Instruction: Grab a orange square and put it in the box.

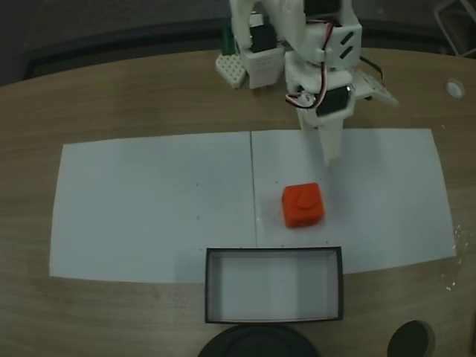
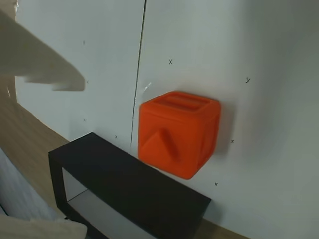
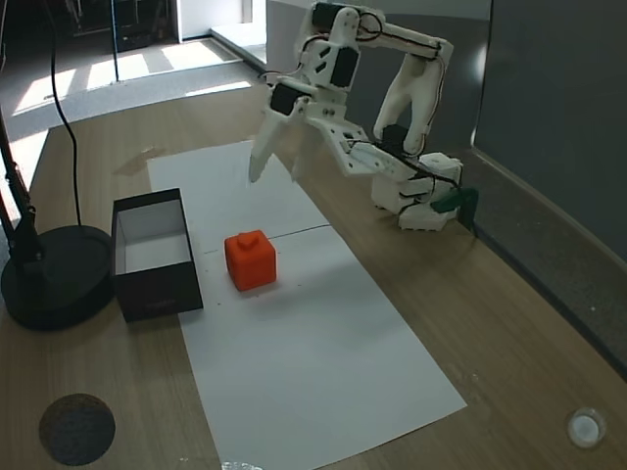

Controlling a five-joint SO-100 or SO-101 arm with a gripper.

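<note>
In a fixed view, the arm reaches from upper right, its gripper (image 3: 274,174) spread, empty, above the orange square (image 3: 250,260) at centre.

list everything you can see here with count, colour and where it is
orange square: one, orange-red, on the white paper, apart from the box and just beyond its far wall in a fixed view
box: one, black walls and white floor, at the paper's near edge, nothing inside
paper: white sheets laid side by side, on the table
table: one, light wood grain, under everything
round base: one, black, on the table beside the box, with a thin pole rising from it
small disc: one, pale, on the table near the corner of a fixed view
arm: one, white, mounted at the table's edge
pincer: one, white, open, raised above the paper, holding nothing
</note>
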